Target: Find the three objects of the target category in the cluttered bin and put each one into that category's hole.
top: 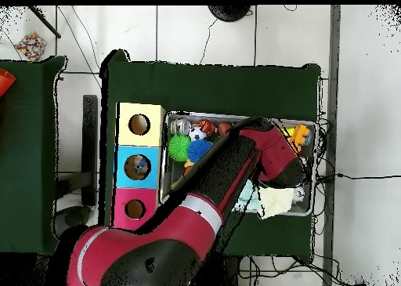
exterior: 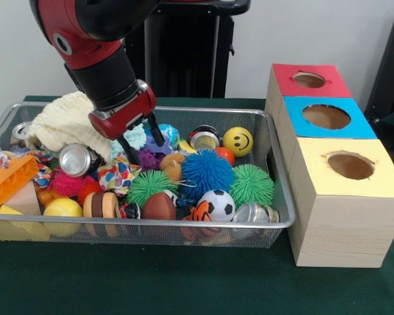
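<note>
claw (exterior: 140,138) parted, empty | spiky balls: 2 green (exterior: 149,186), 1 blue (exterior: 206,172) | box holes: 3 (exterior: 326,116)

text: none readable | labels: none | only sign: smiley face on yellow ball (exterior: 238,141)

Red-and-black arm (exterior: 95,49) angled downward, pincer (exterior: 143,143) with fingers spread apart.
</note>
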